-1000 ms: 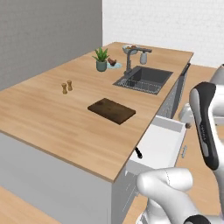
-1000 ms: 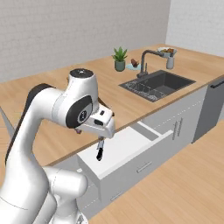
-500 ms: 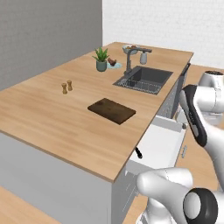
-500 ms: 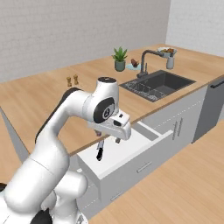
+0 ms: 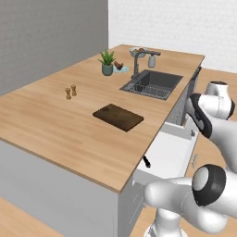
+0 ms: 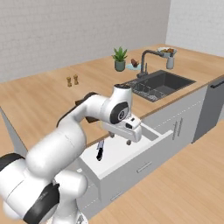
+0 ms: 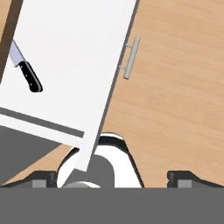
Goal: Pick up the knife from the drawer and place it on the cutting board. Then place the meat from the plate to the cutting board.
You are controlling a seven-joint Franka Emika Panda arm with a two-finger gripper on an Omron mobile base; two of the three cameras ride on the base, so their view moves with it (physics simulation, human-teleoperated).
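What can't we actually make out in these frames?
- Knife blade: left base view, hidden under the countertop edge; only the black handle shows.
- Meat on the plate: left base view, too small to read its shape; the plant pot covers part of the plate.
- Cutting board: right base view, mostly behind the arm.
- Drawer: hand view, cut off by the top edge.

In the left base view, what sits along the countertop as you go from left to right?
Two small shakers → potted plant → cutting board → faucet → sink.
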